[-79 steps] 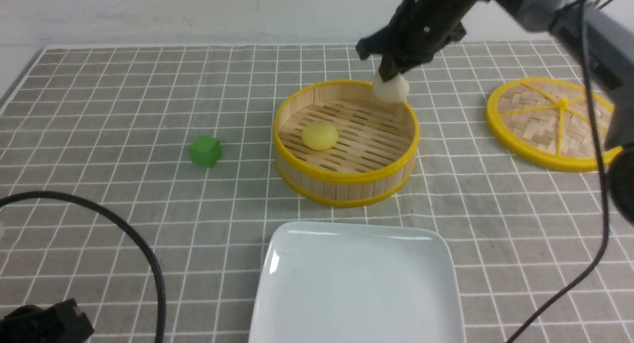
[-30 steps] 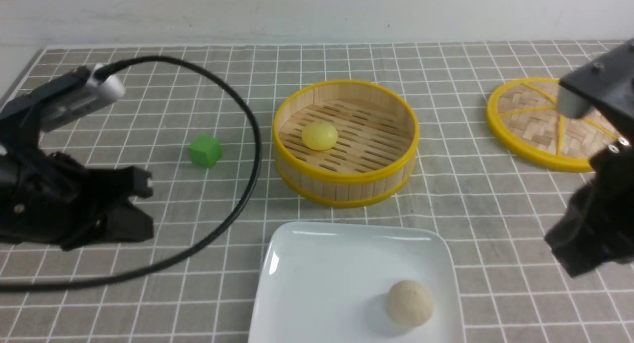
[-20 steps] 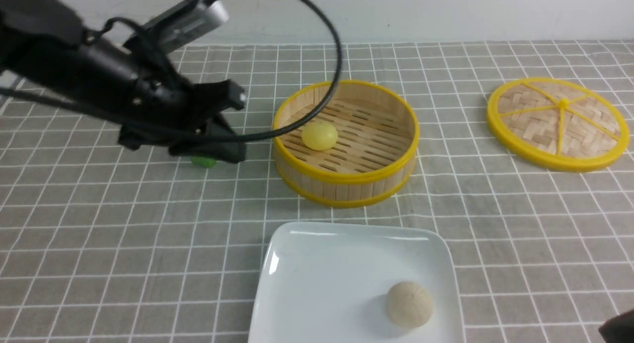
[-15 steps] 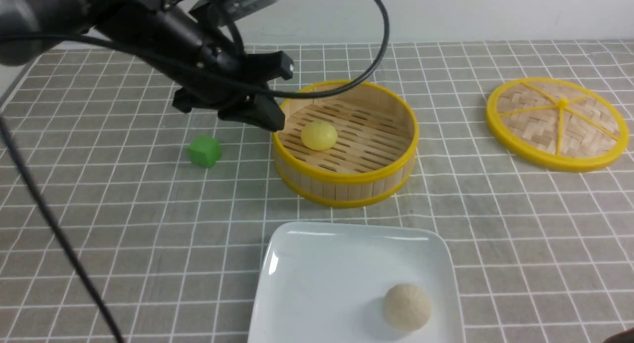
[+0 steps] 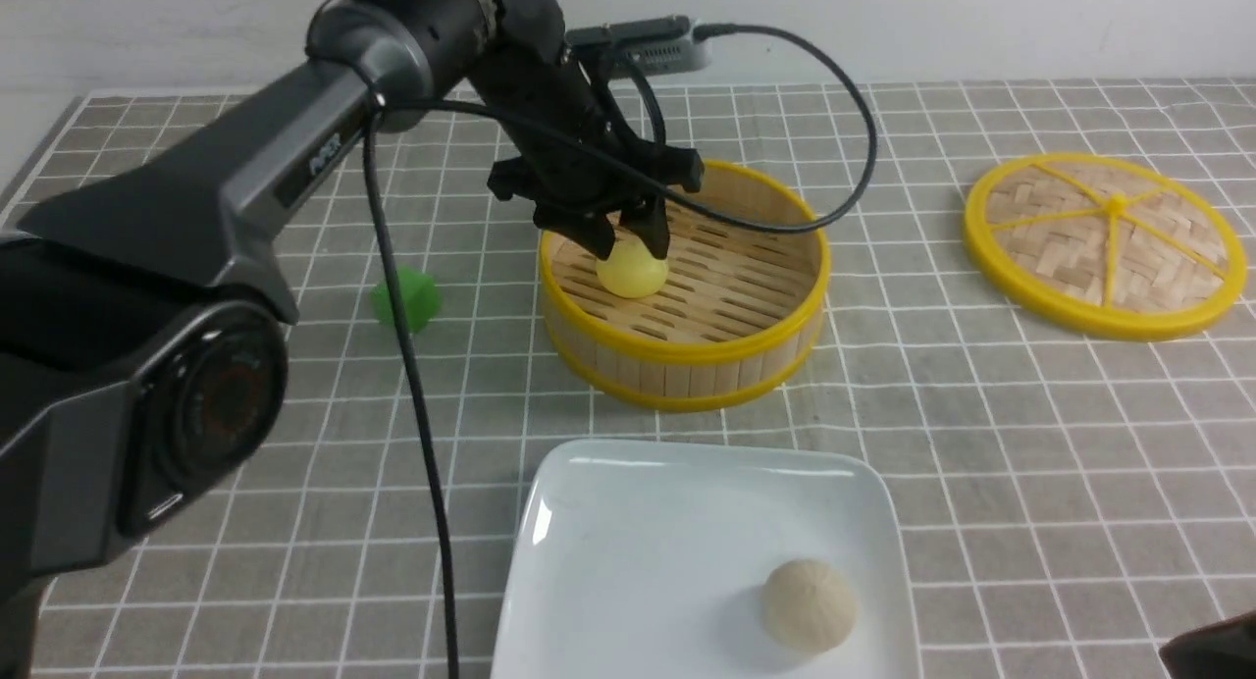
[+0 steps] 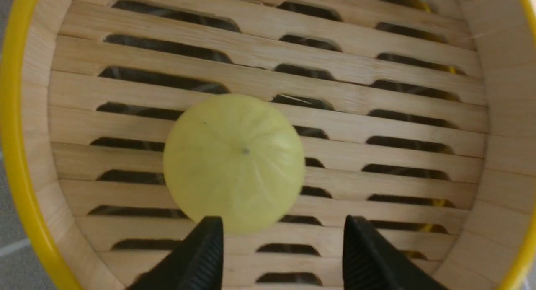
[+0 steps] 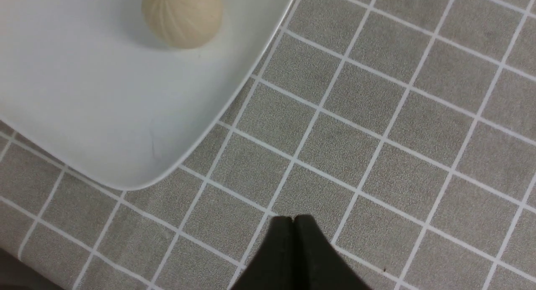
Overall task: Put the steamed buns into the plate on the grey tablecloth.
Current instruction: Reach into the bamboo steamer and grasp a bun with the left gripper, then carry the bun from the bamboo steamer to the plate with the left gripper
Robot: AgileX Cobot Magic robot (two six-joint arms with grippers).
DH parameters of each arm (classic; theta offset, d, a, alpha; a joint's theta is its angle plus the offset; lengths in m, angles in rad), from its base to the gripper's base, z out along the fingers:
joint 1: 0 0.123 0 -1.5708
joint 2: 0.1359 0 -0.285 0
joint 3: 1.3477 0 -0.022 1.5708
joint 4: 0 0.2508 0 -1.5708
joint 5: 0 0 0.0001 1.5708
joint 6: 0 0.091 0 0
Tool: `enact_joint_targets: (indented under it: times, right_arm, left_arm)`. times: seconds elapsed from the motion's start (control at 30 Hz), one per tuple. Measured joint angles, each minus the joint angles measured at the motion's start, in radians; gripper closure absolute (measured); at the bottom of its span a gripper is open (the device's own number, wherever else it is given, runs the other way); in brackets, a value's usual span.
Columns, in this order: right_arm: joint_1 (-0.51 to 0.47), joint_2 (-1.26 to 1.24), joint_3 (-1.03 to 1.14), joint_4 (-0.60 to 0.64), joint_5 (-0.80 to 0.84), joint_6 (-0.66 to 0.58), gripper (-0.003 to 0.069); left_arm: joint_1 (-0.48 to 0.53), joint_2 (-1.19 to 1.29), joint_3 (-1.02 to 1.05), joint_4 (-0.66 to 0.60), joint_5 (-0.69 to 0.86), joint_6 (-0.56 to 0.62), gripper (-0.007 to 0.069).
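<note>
On the grey tablecloth (image 5: 981, 443), the left gripper (image 5: 628, 243) is hovering open-jawed over the yellow bun (image 5: 633, 272) in the bamboo steamer (image 5: 687, 350). Lowering and closing looks like the next move. The right gripper (image 7: 294, 221) is idling, jaws together.

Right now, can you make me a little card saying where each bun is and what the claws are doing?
Pale yellow round bun: inside the round yellow-rimmed bamboo steamer
Off-white beige round bun: on the glossy white square plate
Left claw: open, right over the yellow bun, not closed on it
Right claw: shut, empty, over the grey grid tablecloth beside the plate
Small green cube: on the cloth, left of the steamer
Woven lid: flat on the cloth, right of the steamer
Buns on plate: one of two
</note>
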Motion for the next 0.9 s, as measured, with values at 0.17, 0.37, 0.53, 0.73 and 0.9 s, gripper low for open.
enact_joint_targets:
  times: [0.17,0.37,0.53,0.73,0.9]
  right_arm:
    - [0.000,0.000,0.000,0.000,0.000,0.000,0.0665]
    - [0.000,0.000,0.000,0.000,0.000,0.001,0.0662]
    - [0.000,0.000,0.000,0.004,0.000,0.001,0.0659]
    - [0.000,0.000,0.000,0.013,0.000,0.001,0.0659]
    - [0.000,0.000,0.000,0.013,-0.002,0.001,0.0659]
  left_arm:
    - [0.002,0.035,-0.001,0.009,-0.022,-0.002,0.0216]
    - [0.002,0.053,-0.008,0.009,-0.032,-0.009,0.0336]
    - [0.002,0.066,-0.010,0.009,-0.033,-0.100,0.0564]
    - [0.002,0.012,-0.010,0.027,0.031,-0.120,0.0606]
    - [-0.002,-0.125,-0.001,0.045,0.102,-0.130,0.0606]
